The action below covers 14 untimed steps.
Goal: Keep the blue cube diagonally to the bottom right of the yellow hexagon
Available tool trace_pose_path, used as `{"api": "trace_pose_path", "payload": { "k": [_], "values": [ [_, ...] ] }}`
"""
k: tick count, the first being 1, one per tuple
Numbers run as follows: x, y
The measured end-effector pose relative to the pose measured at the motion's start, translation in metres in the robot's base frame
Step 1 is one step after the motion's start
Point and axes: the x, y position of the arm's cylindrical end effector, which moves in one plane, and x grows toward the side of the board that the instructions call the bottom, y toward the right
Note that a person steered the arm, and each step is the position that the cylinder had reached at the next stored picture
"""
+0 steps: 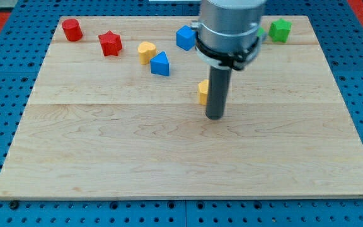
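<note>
1. The blue cube (185,38) sits near the view's top edge of the wooden board (169,151), a little left of the arm's grey housing (229,28), which covers its right side. It is a plain, saturated blue with a lighter top face and a darker front face, and it stands turned so that a corner faces the view's bottom.
2. The yellow hexagon (203,92) lies lower down, near the board's middle; only its left sliver shows, since the dark rod (217,91) stands in front of the rest. The blue cube is up and slightly left of it.
3. The rod's tip (215,118) rests on the board just below and right of the yellow hexagon; whether it touches the block cannot be told. The arm carries no pincer, so nothing is grasped or released: only the bare rod meets the board.
4. A blue triangular block (160,64) lies down-left of the blue cube, just beside a yellow heart-shaped block (146,52).
5. Further left are a red star (110,43) and a red cylinder (72,29) near the board's top-left corner.
6. A green block (280,29) sits at the top right, just beyond the housing.
</note>
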Motion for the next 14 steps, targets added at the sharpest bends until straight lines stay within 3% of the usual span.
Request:
{"api": "trace_pose_path", "payload": {
  "k": [1,2,3,4,5,6,7,8,9,10,11,13,14],
  "values": [
    [-0.024,-0.006],
    [-0.012,0.043],
    [-0.084,0.056],
    [-0.148,0.02],
    [-0.206,0.046],
    [-0.244,-0.01],
    [-0.246,-0.023],
    [-0.21,-0.026],
    [-0.232,-0.073],
    [-0.205,-0.097],
    [-0.162,-0.011],
    [-0.096,0.021],
    [-0.101,0.023]
  ]
}}
